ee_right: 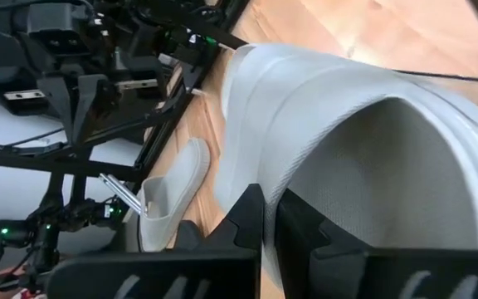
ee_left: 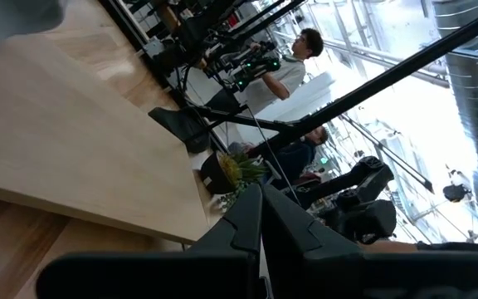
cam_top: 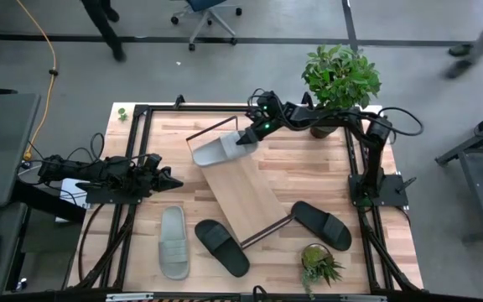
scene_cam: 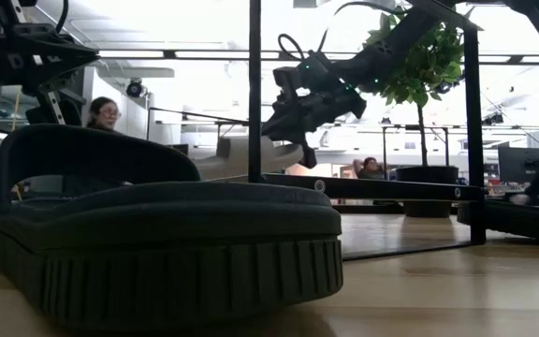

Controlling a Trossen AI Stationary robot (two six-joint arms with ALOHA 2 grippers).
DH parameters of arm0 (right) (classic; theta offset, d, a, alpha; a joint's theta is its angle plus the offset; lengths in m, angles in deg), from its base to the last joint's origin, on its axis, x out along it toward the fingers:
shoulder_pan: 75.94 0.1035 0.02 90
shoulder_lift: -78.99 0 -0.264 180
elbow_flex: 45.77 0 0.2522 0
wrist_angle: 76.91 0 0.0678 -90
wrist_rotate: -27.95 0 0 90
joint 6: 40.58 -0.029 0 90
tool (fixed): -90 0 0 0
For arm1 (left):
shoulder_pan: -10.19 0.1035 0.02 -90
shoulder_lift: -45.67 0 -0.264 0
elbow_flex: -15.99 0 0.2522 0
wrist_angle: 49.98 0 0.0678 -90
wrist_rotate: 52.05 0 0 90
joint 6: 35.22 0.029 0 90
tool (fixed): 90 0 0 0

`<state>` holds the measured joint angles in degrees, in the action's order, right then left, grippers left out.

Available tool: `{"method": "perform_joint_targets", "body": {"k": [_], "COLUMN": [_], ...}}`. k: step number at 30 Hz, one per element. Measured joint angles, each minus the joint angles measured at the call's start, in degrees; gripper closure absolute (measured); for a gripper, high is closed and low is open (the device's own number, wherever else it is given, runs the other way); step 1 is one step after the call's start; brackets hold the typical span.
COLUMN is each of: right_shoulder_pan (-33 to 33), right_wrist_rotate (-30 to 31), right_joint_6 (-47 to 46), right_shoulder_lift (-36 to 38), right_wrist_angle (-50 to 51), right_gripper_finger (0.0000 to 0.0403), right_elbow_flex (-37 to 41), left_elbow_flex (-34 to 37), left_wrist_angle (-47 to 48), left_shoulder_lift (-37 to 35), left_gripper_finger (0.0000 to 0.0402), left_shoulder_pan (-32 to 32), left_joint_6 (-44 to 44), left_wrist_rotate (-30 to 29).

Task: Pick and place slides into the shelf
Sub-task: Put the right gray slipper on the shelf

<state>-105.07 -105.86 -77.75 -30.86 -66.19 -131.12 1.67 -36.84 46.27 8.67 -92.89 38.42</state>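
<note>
The shelf [cam_top: 243, 191], a light-wood board with black rod frames at both short ends, lies slantwise across the middle of the table. At its far end my right gripper [cam_top: 246, 138] is shut on a light grey slide [cam_top: 216, 151], which fills the right wrist view [ee_right: 363, 141]. A second grey slide [cam_top: 174, 243] lies sole down near the front left. One black slide [cam_top: 222, 246] lies beside it and another [cam_top: 321, 224] at the right, by the shelf's near frame. My left gripper [cam_top: 170, 180] waits shut at the table's left edge, touching nothing. My right gripper holds the grey slide by the edge of its wide strap [ee_right: 251, 170], pinched with one finger outside the strap and one in the foot opening. The fingers come slanting down from the table's far right. The slide hangs tilted over the shelf's far end; whether it touches the board I cannot tell.
A tall potted plant [cam_top: 342, 80] stands at the far right corner behind the right arm, and a small plant [cam_top: 319, 264] at the near right. The black table frame [cam_top: 141, 113] runs along the edges. People move in the room beyond.
</note>
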Motion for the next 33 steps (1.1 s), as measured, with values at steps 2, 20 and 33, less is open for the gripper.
{"method": "perform_joint_targets", "body": {"k": [2, 20, 33], "right_shoulder_pan": [0.0, -0.1, -0.1], "right_wrist_rotate": [0.0, 2.5, 6.8], "right_joint_6": [-0.2, -0.5, -0.5], "right_shoulder_lift": [-0.1, -0.1, -0.1], "right_wrist_angle": [-0.6, -1.4, -1.5], "right_gripper_finger": [0.0403, 0.0395, 0.0322], "right_elbow_flex": [0.0, 0.0, 0.0], "left_elbow_flex": [0.0, 0.0, 0.0], "left_wrist_angle": [0.0, 0.0, 0.0], "left_shoulder_lift": [0.0, 0.0, 0.0], "left_gripper_finger": [0.0401, 0.0401, 0.0401], "left_shoulder_pan": [0.0, 0.0, 0.0], "left_joint_6": [-0.3, -0.7, -0.7], "left_wrist_rotate": [0.0, 0.0, 0.0]}}
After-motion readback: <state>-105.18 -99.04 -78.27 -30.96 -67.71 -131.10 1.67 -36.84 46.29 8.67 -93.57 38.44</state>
